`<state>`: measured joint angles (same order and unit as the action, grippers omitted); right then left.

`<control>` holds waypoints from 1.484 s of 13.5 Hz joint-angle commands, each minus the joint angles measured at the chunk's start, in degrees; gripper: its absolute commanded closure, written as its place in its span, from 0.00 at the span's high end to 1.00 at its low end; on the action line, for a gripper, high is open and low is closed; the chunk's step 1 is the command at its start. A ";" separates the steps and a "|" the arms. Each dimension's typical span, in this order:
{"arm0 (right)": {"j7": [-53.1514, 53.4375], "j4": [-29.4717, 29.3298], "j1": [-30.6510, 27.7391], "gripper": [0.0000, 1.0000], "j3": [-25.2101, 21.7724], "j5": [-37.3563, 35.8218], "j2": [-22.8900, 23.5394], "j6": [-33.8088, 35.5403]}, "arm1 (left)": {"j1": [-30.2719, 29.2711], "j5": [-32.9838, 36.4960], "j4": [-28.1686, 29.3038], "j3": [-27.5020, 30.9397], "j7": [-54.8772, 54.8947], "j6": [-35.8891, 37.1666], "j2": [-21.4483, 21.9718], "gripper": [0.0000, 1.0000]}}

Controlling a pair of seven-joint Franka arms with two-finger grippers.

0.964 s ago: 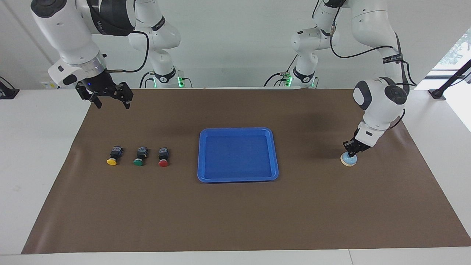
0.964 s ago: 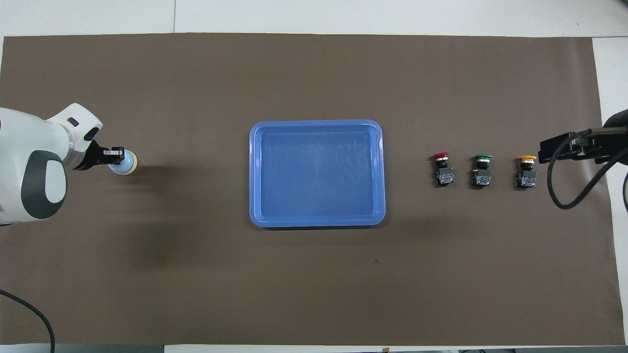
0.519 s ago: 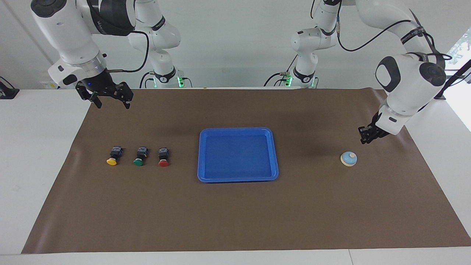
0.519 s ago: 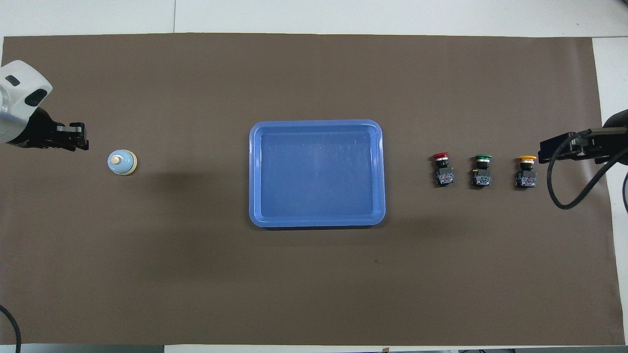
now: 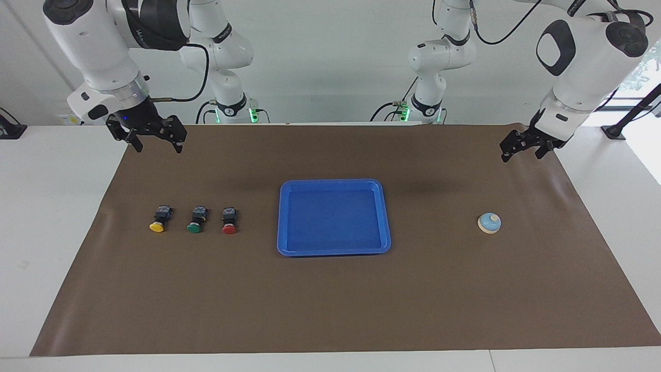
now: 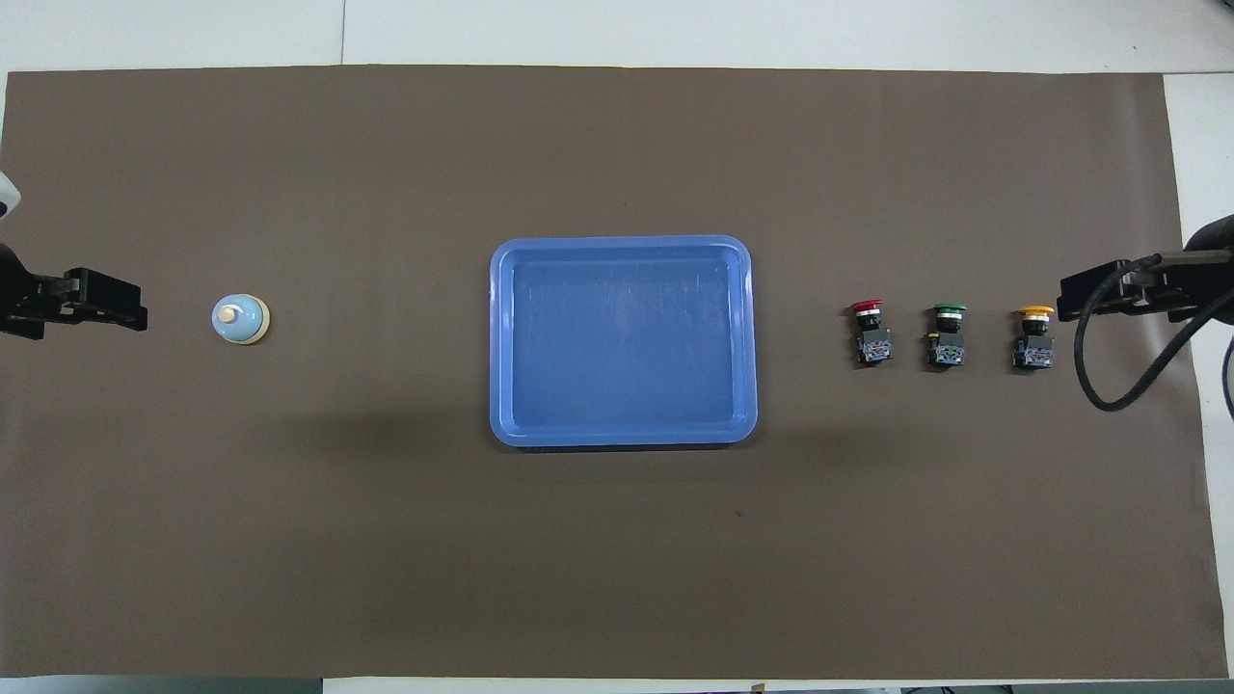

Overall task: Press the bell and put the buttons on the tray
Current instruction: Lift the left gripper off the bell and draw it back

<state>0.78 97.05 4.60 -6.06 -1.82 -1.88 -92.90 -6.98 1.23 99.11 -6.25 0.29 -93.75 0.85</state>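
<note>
The light-blue bell (image 5: 489,223) (image 6: 239,318) stands alone on the brown mat at the left arm's end. My left gripper (image 5: 521,154) (image 6: 116,306) hangs open and empty over the mat, apart from the bell. The blue tray (image 5: 333,182) (image 6: 622,242) lies mid-mat with nothing in it. The buttons lie in a row at the right arm's end: the red button (image 5: 229,220) (image 6: 871,333) is closest to the tray, then the green button (image 5: 196,220) (image 6: 948,334), then the yellow button (image 5: 158,219) (image 6: 1034,337). My right gripper (image 5: 159,148) (image 6: 1072,301) waits open, raised over the mat's end.
A brown mat (image 5: 330,299) covers most of the white table (image 5: 46,217). A black cable (image 6: 1109,376) loops down from the right arm over the mat beside the yellow button.
My left gripper, shut and pressing on the bell a second ago, has lifted off it, risen away toward its end of the table and opened. The right arm has not moved.
</note>
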 commanded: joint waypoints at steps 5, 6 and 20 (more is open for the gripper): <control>0.18 0.16 -0.91 1.00 0.69 -0.55 -0.67 0.87 | 1.52 -0.61 -2.87 1.06 0.06 7.69 0.73 1.00; 0.10 0.16 -0.91 1.00 0.69 -0.55 -0.67 0.87 | 2.92 -0.70 -3.05 2.11 -0.03 7.97 0.55 1.00; -0.34 5.87 -8.72 1.00 0.61 -0.20 0.28 -7.56 | 5.92 -1.67 -4.81 3.35 -0.29 5.77 0.11 1.00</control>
<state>0.90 100.69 -1.20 -6.11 -1.82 -1.95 -98.42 -1.63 -0.01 94.75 -3.50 0.16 -88.15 0.30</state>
